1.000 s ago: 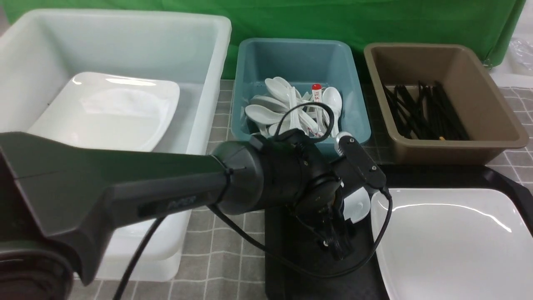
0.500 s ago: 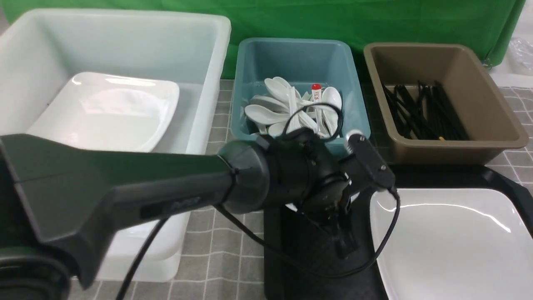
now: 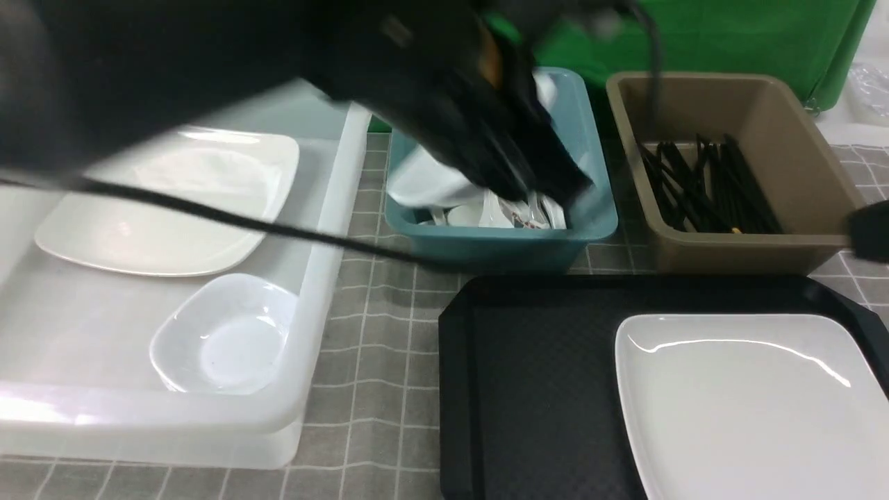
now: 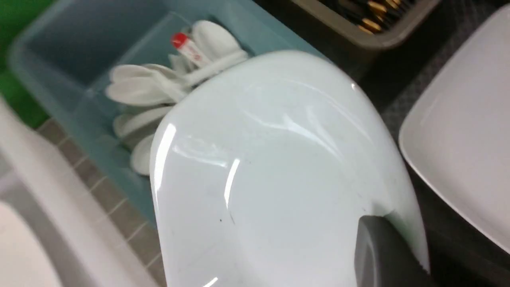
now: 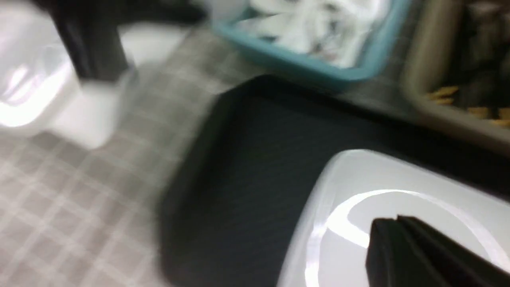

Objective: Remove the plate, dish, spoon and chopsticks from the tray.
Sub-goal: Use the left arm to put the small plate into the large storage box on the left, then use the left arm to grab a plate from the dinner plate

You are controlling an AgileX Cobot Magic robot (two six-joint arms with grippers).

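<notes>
Fig.: only plate seen on tray, on robot's side of L claw, which sat wide open at tray a sec ago and now, pinched tight on dish, hangs raised w/ teal bin beneath; drop prob. next.

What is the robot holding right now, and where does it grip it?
The left gripper holds a small white dish by its rim; the right gripper holds nothing.
</notes>
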